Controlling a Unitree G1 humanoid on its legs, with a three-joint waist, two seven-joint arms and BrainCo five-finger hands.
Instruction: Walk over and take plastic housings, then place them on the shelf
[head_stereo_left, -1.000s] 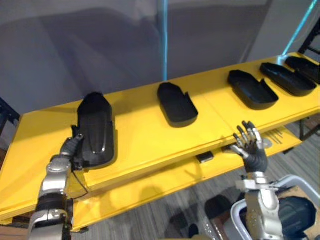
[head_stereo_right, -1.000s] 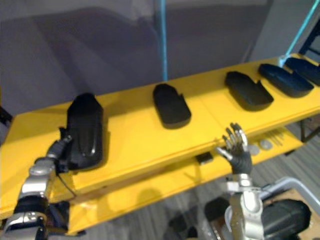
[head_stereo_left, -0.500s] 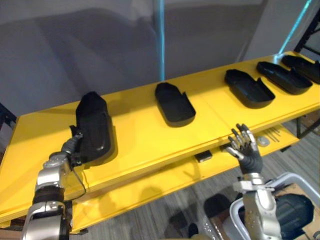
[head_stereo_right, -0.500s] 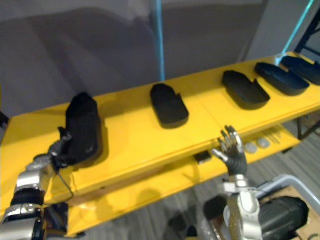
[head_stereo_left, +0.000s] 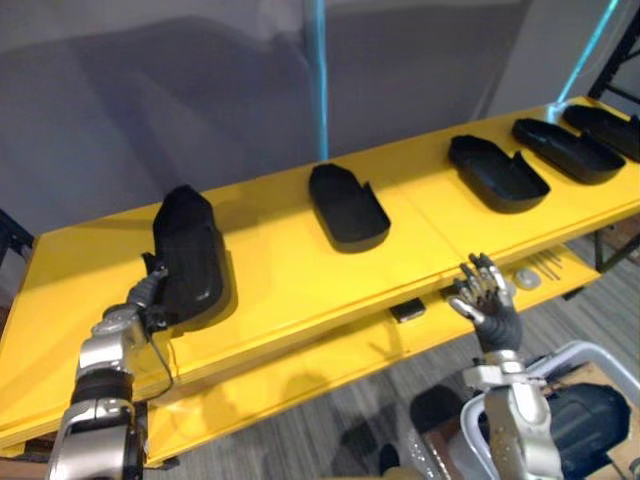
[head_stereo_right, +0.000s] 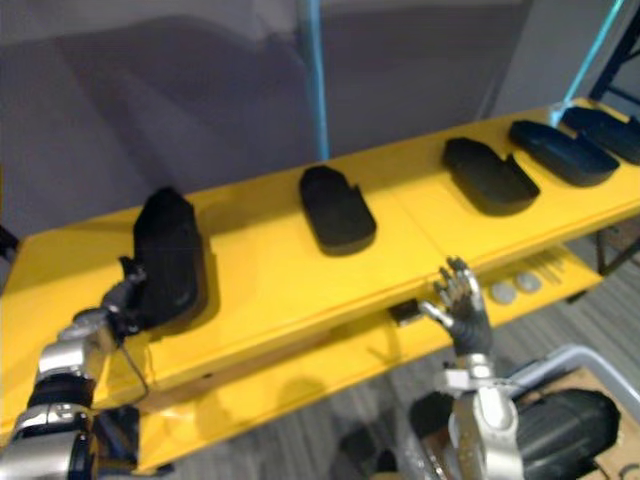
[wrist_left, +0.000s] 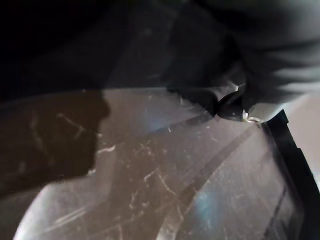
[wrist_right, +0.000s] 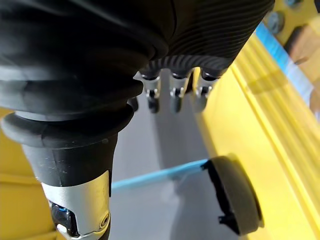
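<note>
The leftmost housing (head_stereo_left: 188, 255) lay hollow side up on the top tier of the yellow shelf (head_stereo_left: 280, 270), a long black plastic shell, rounded at the far end, with a glossy ridged inside; up close in the left wrist view its surface was smooth, reflective and finely scratched. The left robot hand (head_stereo_left: 148, 292) rested against its near left edge, touching it, though whether it actually gripped the plastic could not be told. Further right along the same tier, the second housing (head_stereo_left: 348, 205), third housing (head_stereo_left: 497, 172), fourth housing (head_stereo_left: 567, 150) and fifth housing (head_stereo_left: 610, 125) lay in a row, the last two close together, each hollow side up like a shallow matt black tray with a raised rim. The right robot hand (head_stereo_left: 487, 295) was raised in front of the shelf's front edge, fingers spread upward and holding nothing. Small silvery discs (head_stereo_left: 527, 278) lay on the lower tier just beside it.
</note>
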